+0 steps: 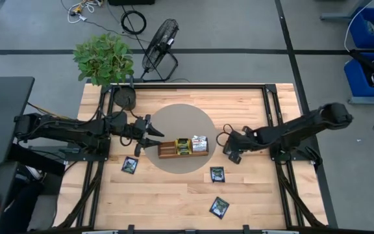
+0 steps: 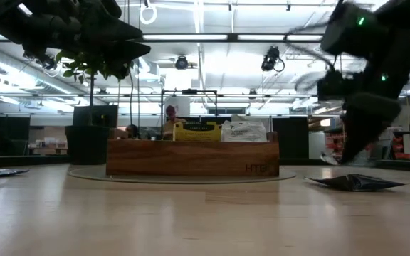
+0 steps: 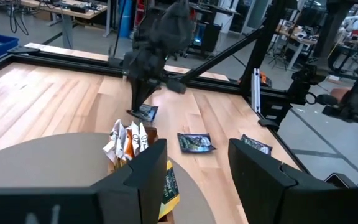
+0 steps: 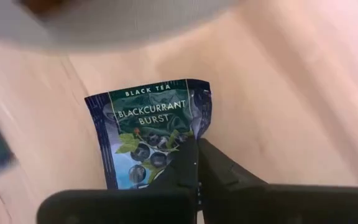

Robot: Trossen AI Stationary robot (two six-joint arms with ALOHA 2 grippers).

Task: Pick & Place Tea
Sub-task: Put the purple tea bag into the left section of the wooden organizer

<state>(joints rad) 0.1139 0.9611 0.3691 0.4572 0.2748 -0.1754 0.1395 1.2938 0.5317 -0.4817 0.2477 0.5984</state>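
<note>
The wooden tray (image 1: 167, 151) stands on a round grey mat (image 1: 180, 117) and holds yellow (image 1: 184, 146) and white (image 1: 199, 143) tea sachets upright. Three black tea sachets lie flat on the table (image 1: 130, 165) (image 1: 217, 174) (image 1: 219, 207). My right gripper (image 1: 229, 153) (image 4: 194, 158), right of the tray, is shut on another black sachet (image 4: 148, 134) labelled "Blackcurrant Burst". My left gripper (image 1: 153, 138) (image 3: 197, 180) stands open at the tray's left end with nothing between its fingers. My right gripper pinches the black sachet between its two fingertips, on its face toward the lower right corner (image 4: 188, 142). The fingers come steeply from above. In the right wrist view the sachet (image 3: 145, 113) sits right under the fingertips, low over the wood; whether it is clear of the table I cannot tell.
A plant (image 1: 102, 58) in a dark round pot (image 1: 125, 97) stands at the table's far left corner. Black frame rails (image 1: 271, 110) run along the table's sides. A fan (image 1: 161, 45) stands on the floor behind. Bare wood lies along the near edge.
</note>
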